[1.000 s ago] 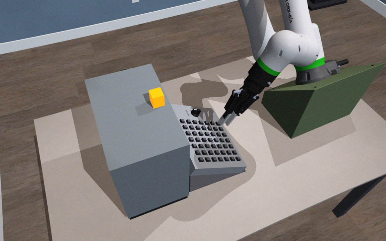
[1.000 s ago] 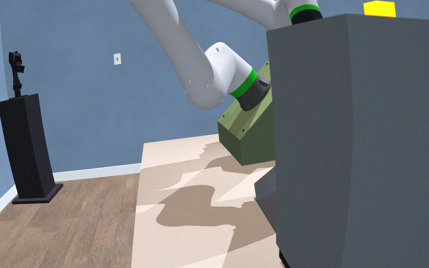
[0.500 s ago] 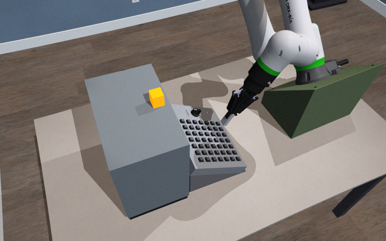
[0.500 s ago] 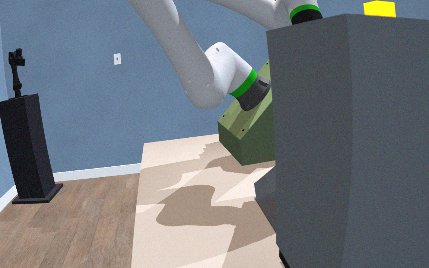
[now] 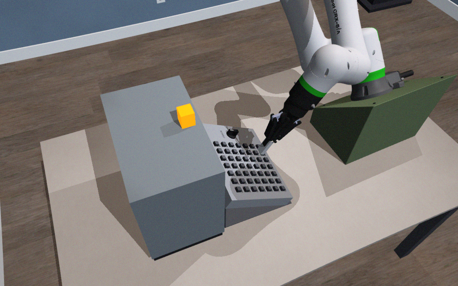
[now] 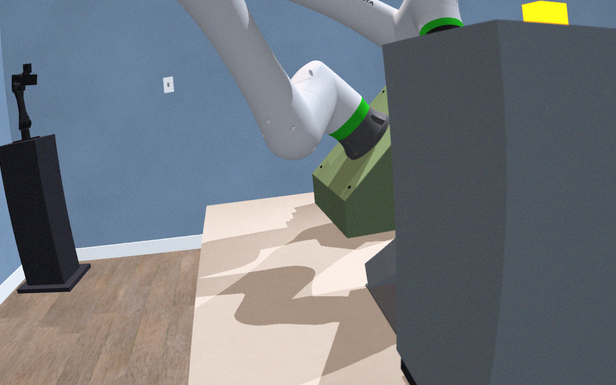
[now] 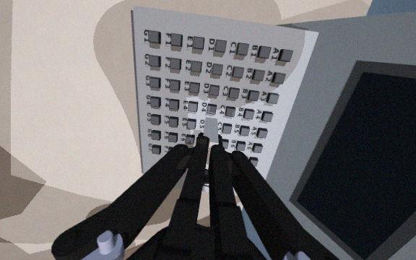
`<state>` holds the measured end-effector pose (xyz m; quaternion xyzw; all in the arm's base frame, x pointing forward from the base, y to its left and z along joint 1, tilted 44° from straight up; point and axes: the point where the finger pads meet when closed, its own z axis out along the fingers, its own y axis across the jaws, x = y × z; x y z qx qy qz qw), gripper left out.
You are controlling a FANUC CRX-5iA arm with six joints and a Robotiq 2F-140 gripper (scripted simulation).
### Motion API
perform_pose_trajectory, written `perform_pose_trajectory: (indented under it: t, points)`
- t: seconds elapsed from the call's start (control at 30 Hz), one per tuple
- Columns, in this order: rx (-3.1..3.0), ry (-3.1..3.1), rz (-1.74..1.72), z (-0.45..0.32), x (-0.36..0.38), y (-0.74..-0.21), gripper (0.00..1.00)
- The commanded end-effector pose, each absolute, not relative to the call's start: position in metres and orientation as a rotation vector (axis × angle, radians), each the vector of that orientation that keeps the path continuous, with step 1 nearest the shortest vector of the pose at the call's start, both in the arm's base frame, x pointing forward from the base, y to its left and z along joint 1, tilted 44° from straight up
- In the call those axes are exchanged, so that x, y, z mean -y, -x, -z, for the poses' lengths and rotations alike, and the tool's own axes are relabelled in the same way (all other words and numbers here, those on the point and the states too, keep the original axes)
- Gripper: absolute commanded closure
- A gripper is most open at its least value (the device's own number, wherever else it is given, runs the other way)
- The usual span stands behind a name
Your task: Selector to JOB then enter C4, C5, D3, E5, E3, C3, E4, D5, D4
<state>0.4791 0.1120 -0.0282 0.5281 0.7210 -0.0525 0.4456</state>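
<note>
The machine is a grey box [image 5: 159,156] with a sloped keypad [image 5: 250,169] of dark square keys at its front. In the wrist view the keypad [image 7: 215,90] shows rows 1 to 7 and columns A to G, and no key is lit. My gripper [image 5: 263,149] is shut and empty, pointing down at the keypad's upper right part. In the wrist view its joined fingertips [image 7: 211,131] cover the D5 key, between E5 [image 7: 191,123] and C5 [image 7: 227,128]. I cannot tell whether they touch it. The black selector knob [image 5: 232,133] sits above the keys; its setting is unreadable.
An orange cube [image 5: 186,115] sits on top of the machine. A dark screen [image 7: 370,159] is set in the machine's face beside the keypad. The arm stands on a green wedge base [image 5: 373,117] to the right. In the exterior view the machine [image 6: 521,201] hides the gripper.
</note>
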Motion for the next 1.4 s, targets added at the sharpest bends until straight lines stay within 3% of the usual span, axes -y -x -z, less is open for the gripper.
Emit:
perform_pose_trajectory:
  t: [0.0,1.37]
  points:
    - [-1.789,-1.306,0.126,0.045,-0.099,-0.496,1.00]
    - [-1.789,-1.306,0.126,0.067,-0.079,-0.517,1.00]
